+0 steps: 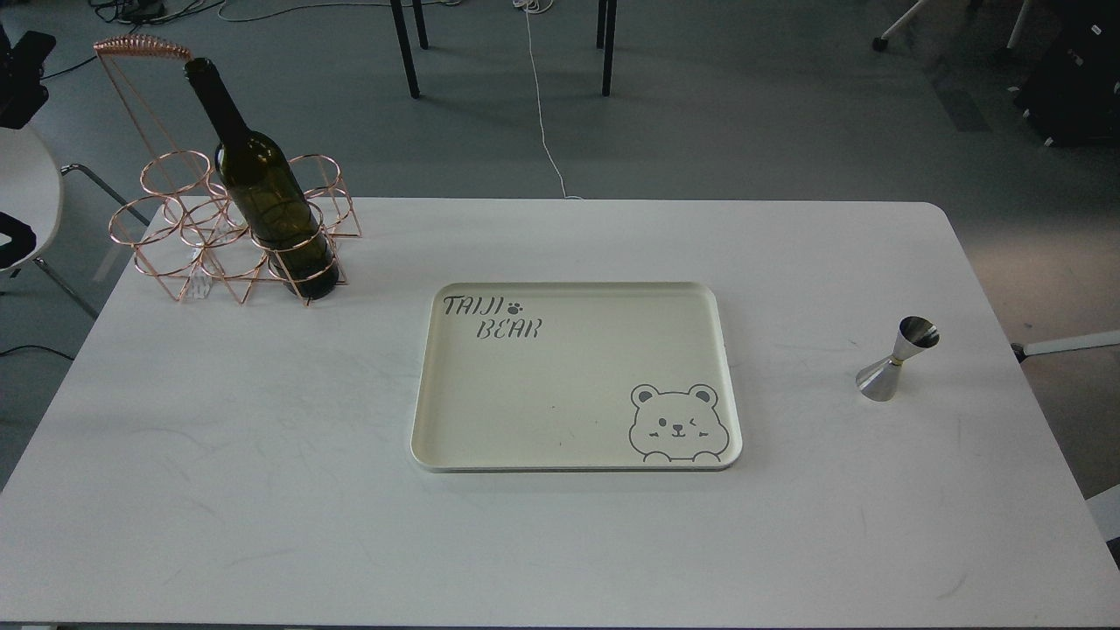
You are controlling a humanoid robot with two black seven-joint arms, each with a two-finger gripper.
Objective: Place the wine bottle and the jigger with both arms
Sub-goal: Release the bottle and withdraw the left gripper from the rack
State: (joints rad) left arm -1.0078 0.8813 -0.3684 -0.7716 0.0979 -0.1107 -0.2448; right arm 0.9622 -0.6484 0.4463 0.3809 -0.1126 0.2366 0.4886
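Note:
The wine bottle, dark olive-green with a long neck, stands in the front right ring of a copper wire rack at the table's far left. Nothing holds it. The jigger, a small steel double cone, stands upright on the table at the right, apart from everything. Only a dark end piece of my left arm shows at the left edge, well left of the bottle's neck. Its fingers cannot be told apart. My right arm is out of view.
A cream tray with a bear drawing and "TAIJI BEAR" lettering lies at the middle of the white table. The rack has a tall wire handle. Chair legs and cables are on the floor beyond the table.

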